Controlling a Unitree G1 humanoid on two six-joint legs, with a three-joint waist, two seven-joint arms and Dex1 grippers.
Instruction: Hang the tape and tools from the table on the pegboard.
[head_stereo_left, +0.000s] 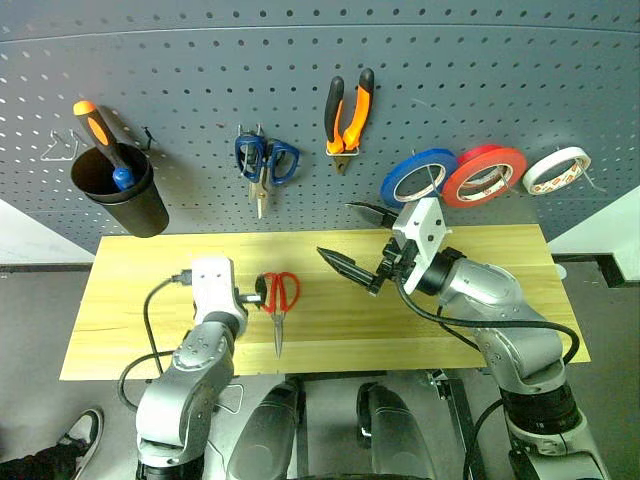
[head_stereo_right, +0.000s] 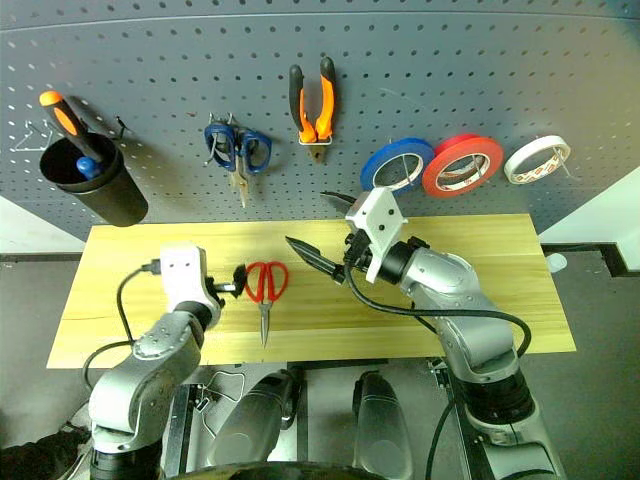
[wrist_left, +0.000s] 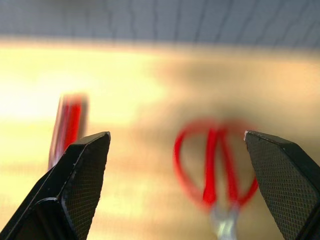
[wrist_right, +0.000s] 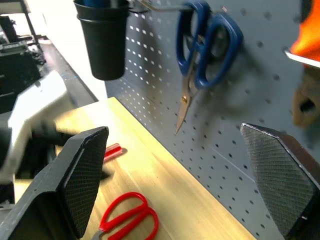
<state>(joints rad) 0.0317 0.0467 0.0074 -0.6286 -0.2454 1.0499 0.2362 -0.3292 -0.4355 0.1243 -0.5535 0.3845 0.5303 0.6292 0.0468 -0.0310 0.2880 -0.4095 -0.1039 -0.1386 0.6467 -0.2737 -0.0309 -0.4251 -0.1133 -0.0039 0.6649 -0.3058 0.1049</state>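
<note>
Grey pegboard (head_stereo_left: 200, 80) already carries the pliers (head_stereo_left: 348, 115), hung handles up, and the white tape (head_stereo_left: 557, 170) at far right. Red scissors (head_stereo_left: 279, 305) lie flat on the worktop (head_stereo_left: 480, 250), long axis front-to-back, handles toward the board, tip toward the near edge. Left end effector (head_stereo_left: 262, 296) is wide open, empty, just beside the handles. Right end effector (head_stereo_left: 352, 240) is wide open, empty, above the worktop

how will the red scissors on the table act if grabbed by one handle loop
The red scissors lie flat and closed on the table. Lifted by one loop, the blades would likely swing open at the pivot. The slim metal blades probably make them tip point-down.
</note>
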